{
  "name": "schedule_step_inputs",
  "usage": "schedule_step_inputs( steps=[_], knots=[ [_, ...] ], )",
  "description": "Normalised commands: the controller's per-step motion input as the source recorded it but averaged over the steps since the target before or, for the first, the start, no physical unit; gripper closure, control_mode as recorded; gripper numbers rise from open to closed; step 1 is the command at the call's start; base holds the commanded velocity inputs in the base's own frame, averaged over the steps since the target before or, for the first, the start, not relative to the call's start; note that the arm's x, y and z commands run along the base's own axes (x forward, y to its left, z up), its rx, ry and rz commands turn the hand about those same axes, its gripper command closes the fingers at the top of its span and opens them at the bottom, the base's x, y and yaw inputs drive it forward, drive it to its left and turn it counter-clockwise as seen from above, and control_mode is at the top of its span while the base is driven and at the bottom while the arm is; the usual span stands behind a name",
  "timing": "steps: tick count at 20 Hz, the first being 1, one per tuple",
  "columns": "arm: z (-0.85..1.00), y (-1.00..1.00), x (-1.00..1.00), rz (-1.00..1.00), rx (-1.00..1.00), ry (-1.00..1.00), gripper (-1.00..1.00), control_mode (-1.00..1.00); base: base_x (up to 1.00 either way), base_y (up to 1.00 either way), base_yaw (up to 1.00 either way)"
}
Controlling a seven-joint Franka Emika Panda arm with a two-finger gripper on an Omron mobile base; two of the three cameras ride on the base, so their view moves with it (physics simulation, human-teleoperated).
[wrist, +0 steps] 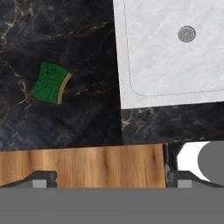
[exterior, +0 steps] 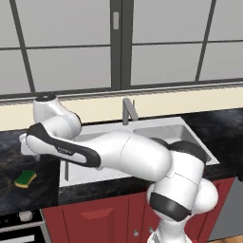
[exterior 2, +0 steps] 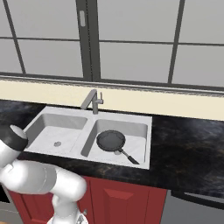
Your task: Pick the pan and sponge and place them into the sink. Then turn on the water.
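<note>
The black pan [exterior 2: 111, 141] lies in the right basin of the sink [exterior 2: 52, 124], its handle pointing toward the front right. On the dark counter left of the sink [exterior: 159, 131] rests the sponge [exterior: 25, 178], green side up. In the hand view the sponge [wrist: 50, 83] sits to the upper left, and the left basin of the sink [wrist: 166, 61] with its drain fills the upper right. My gripper [wrist: 111, 181] hovers open above the counter's front edge, between sponge and basin, holding nothing. No water is in view at the faucet [exterior 2: 92, 103].
A window and a pale backsplash run behind the sink. Red cabinet fronts [exterior 2: 118, 197] stand below the counter. Wooden floor [wrist: 87, 164] shows past the counter edge. A stove corner [exterior: 21, 220] sits left of the cabinets.
</note>
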Motion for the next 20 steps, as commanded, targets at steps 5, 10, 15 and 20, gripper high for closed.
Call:
schedule_step_inputs(
  steps=[5,10,15,20],
  knots=[
    [-0.21,0.26,0.15,0.01,-0.02,0.01,-1.0,-1.0,0.0,0.0,0.0],
    [-0.14,0.25,0.08,0.0,0.0,0.0,-1.0,-1.0,0.0,0.0,0.0],
    [-0.15,0.22,0.05,-0.07,0.0,0.0,-1.0,-1.0,0.0,0.0,0.0],
    [-0.13,0.17,0.07,-0.13,0.0,0.01,-1.0,-1.0,0.0,0.0,0.0]
  ],
)
